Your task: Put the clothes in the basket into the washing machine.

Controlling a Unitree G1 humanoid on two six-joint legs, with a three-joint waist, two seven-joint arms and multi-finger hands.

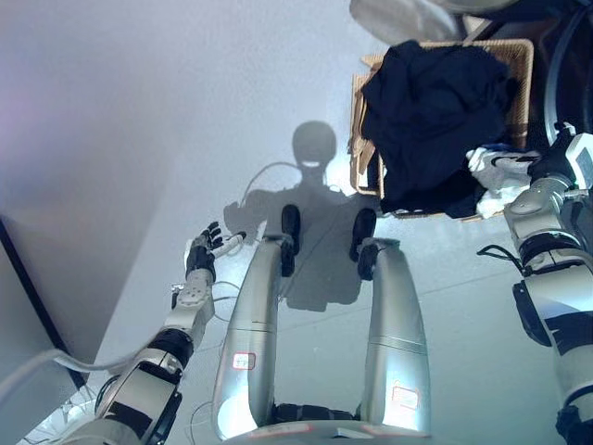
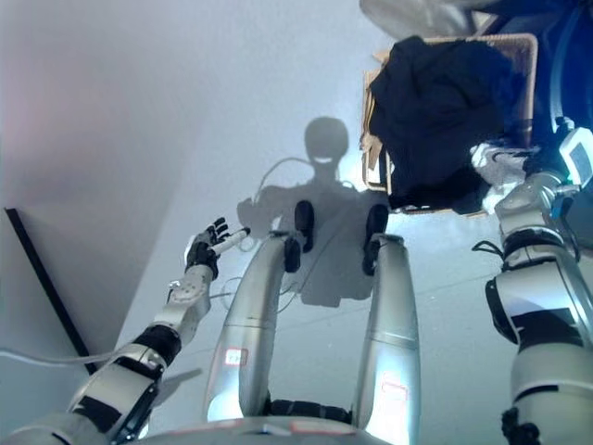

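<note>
A woven basket stands on the floor at the upper right. A large dark garment is heaped in it and hangs over its near rim. My right hand is at the garment's lower right edge, its black fingers curled into a separate white cloth. Low on the left, away from the basket, my left hand hovers over the floor with its fingers straight and nothing in it. I cannot make out the washing machine clearly.
The floor is pale grey. A dark strip runs along the lower left. Above the basket, a grey rounded shape shows at the top edge. A dark curved form lies by the right edge.
</note>
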